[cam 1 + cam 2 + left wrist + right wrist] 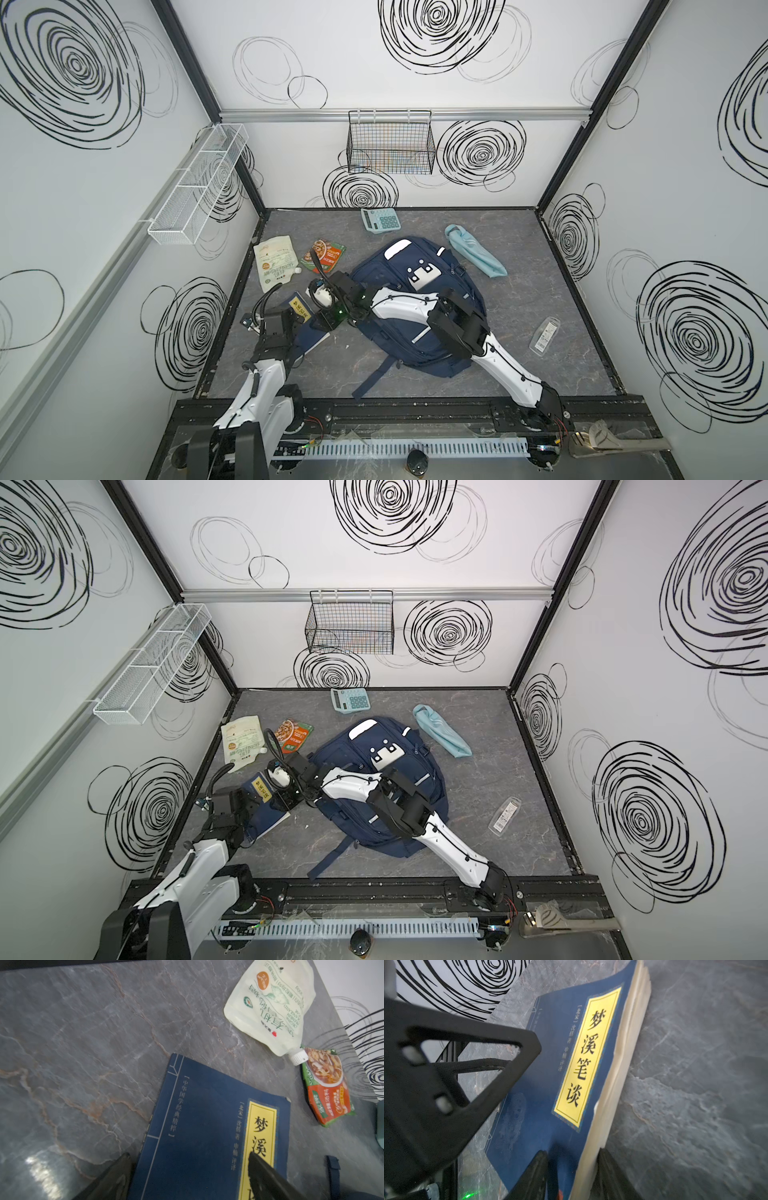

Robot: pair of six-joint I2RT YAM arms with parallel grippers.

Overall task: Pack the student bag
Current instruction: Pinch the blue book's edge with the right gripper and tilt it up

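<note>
two hands on one book, bag not in play yet. in both top views the student bag (382,270) (340,750) lies flat mid surface (519,299), face patch up, with the right forearm stretched over it. blue book (316,338) lies just left of the bag. left hand (297,324) sits over its near end, right hand (329,323) at its bag-side edge. can't see an open pocket from up here.

left wrist view: left hand (188,1154) is wide, one finger past the spine side, the other over the yellow label, gripping nothing. white pouch (270,1005) and soup packet (326,1088) lie well beyond the book, out of the way.

right wrist view: right hand (572,1153) is part-way apart, one finger over the cover, the other down by the page edge. cannot tell if it pinches that edge or only brackets it.

judgement: the step is getting the flat book up off the surface for the bag. to do it well, the right hand should bite deep on the page edge, past the floppy cover, and tip it up. then the left can close low across the spine side. thin pages may fan or slip, so lift slow. a bag pocket likely needs opening first.
</note>
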